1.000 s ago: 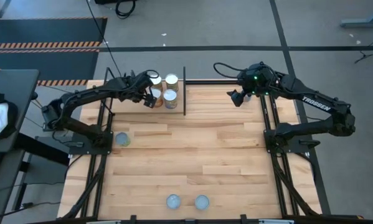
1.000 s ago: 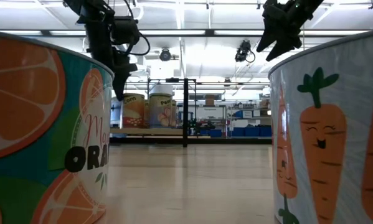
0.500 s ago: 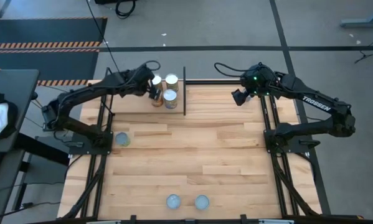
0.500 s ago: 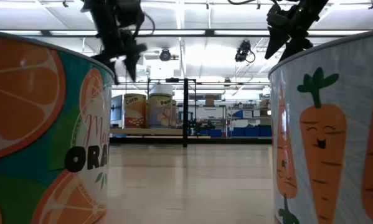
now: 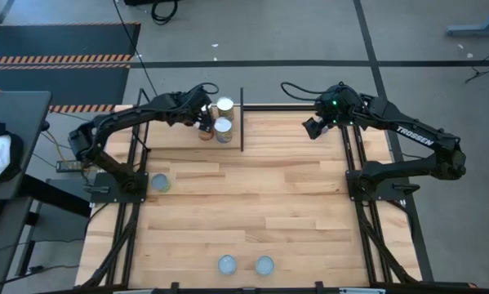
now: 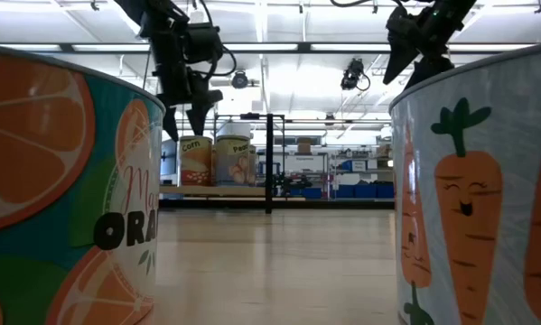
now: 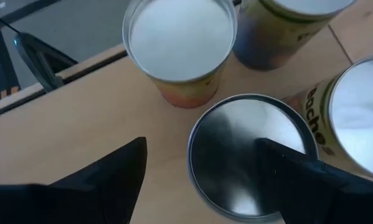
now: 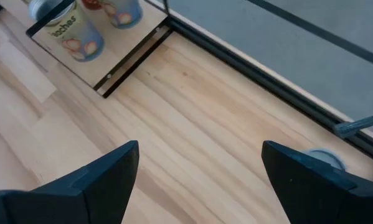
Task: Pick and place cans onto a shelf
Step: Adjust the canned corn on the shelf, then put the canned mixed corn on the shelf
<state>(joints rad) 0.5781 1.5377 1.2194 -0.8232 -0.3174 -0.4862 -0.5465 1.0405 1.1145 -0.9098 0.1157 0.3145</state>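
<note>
Several cans stand upright on the shelf (image 5: pixel 228 140) at the table's far left: one (image 5: pixel 225 106), one (image 5: pixel 222 127), and an orange-sided one (image 5: pixel 204 133) partly under my left arm. My left gripper (image 5: pixel 205 117) hovers open just above them. In its wrist view (image 7: pixel 202 174) the fingers stand on either side over a silver-topped can (image 7: pixel 236 149), beside white-topped cans (image 7: pixel 179 37). In the low view the gripper (image 6: pixel 185 113) hangs clear above the cans (image 6: pixel 194 159). My right gripper (image 5: pixel 309 129) is open and empty, high over the far right of the table.
One can (image 5: pixel 159 182) stands near the table's left edge. Two cans (image 5: pixel 227 264) (image 5: pixel 264 264) stand at the near edge and fill the low view's sides (image 6: pixel 62 181) (image 6: pixel 478 181). The shelf's black post (image 5: pixel 242 118) rises right of the cans. Bare wood lies mid-table.
My left gripper has stayed above the orange-sided can on the shelf and shifted a little toward the far edge and the right. The can stays upright on the shelf.
</note>
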